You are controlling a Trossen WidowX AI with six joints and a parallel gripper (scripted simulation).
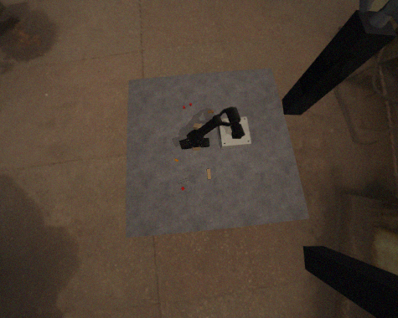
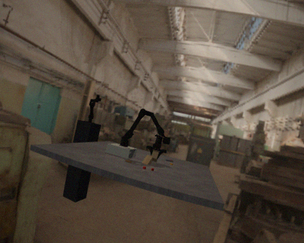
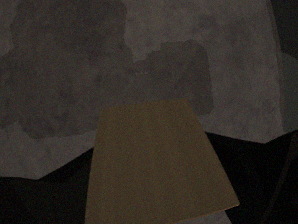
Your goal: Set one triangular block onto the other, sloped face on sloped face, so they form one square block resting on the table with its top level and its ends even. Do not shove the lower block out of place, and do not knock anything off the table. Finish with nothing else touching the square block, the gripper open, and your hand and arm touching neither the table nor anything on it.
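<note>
One tan triangular block [image 1: 196,149] [image 2: 155,156] [image 3: 150,160] is between the fingers of my gripper [image 1: 195,144] [image 2: 155,153] [image 3: 148,140], which is shut on it. In the wrist view a broad tan face of this block fills the lower middle, with a dark finger on each side. It hangs low over the table; the exact gap beneath it cannot be told. The other tan block [image 1: 197,125] [image 2: 146,159] rests on the table, apart from the held one in the top view. In the exterior view the two overlap. Its slope direction is hard to make out.
The grey table [image 1: 154,209] [image 2: 182,185] bears a thin tan piece [image 1: 209,174], a brown piece [image 1: 210,111] [image 2: 128,161], an orange piece [image 1: 177,160] [image 2: 171,164] and small red pieces [image 1: 183,188] [image 1: 183,107] [image 1: 190,105]. The arm's pale base plate [image 1: 244,138] is beside the blocks.
</note>
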